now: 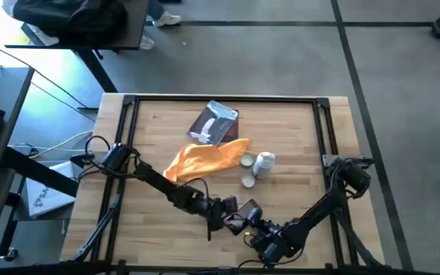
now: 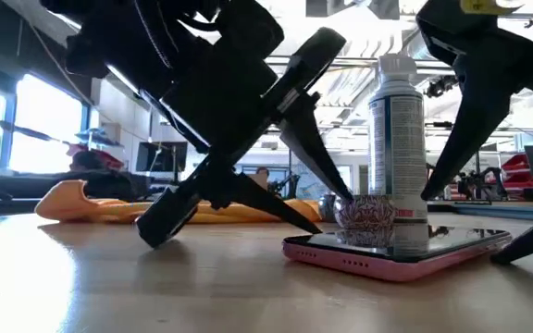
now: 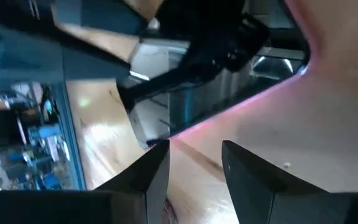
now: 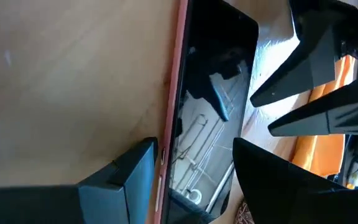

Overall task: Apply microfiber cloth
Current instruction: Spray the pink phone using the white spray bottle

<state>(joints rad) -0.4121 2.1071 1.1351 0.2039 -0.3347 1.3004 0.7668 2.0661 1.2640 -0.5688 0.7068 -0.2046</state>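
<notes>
The orange-yellow microfiber cloth (image 1: 205, 159) lies crumpled on the wooden table near its middle, and no gripper touches it. A phone with a pink edge (image 2: 405, 252) lies flat near the table's front edge. My left gripper (image 3: 194, 165) is open, low over the table, its fingertips just short of the phone's pink edge (image 3: 229, 118). My right gripper (image 4: 194, 162) is open and points down at the phone (image 4: 210, 112). One of its fingers is outside the phone's long edge and the other is over the screen. My right gripper comes at the phone from above, its fingers on either side of the pink long edge (image 4: 169, 134) near one end. The phone lies flat on the table. Whether a finger (image 4: 129, 174) touches that edge, I cannot tell.
A grey-blue and white packet (image 1: 216, 122) lies beyond the cloth toward the far edge. A white spray bottle (image 2: 398, 139) stands upright just behind the phone, with a small round cap (image 1: 247, 181) beside it. The two arms crowd the front middle of the table.
</notes>
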